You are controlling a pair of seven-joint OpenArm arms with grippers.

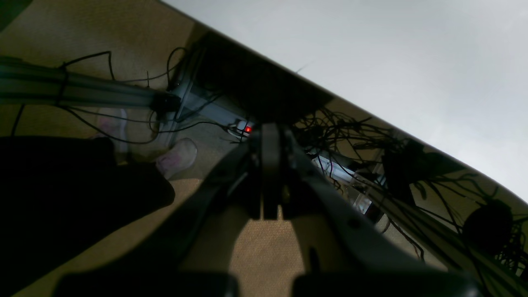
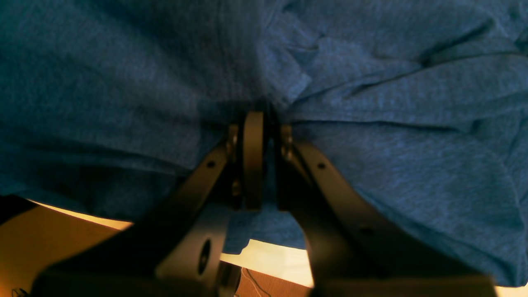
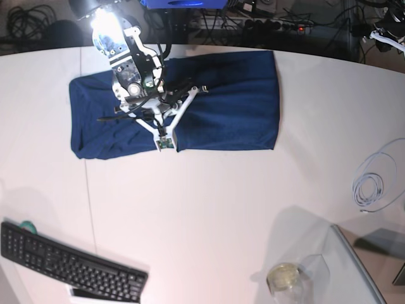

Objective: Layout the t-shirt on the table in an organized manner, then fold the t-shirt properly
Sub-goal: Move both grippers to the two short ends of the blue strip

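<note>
The dark navy t-shirt (image 3: 234,101) lies on the white table (image 3: 221,215) at the back, spread as a wide, wrinkled rectangle. My right arm reaches down onto its left half. In the right wrist view my right gripper (image 2: 266,119) is shut on a pinched fold of the t-shirt (image 2: 412,165), with blue cloth showing between the fingers (image 2: 252,156). A strip of the table (image 2: 272,258) shows below the hem. My left gripper (image 1: 270,136) is shut on nothing. It hangs off the table (image 1: 392,49), beyond the edge and over the floor.
A black keyboard (image 3: 69,263) lies at the front left. At the right edge sits a coiled white cable (image 3: 373,183). A glass panel (image 3: 354,272) and a small round jar (image 3: 285,277) stand at the front right. Tangled cables (image 1: 350,132) cover the floor.
</note>
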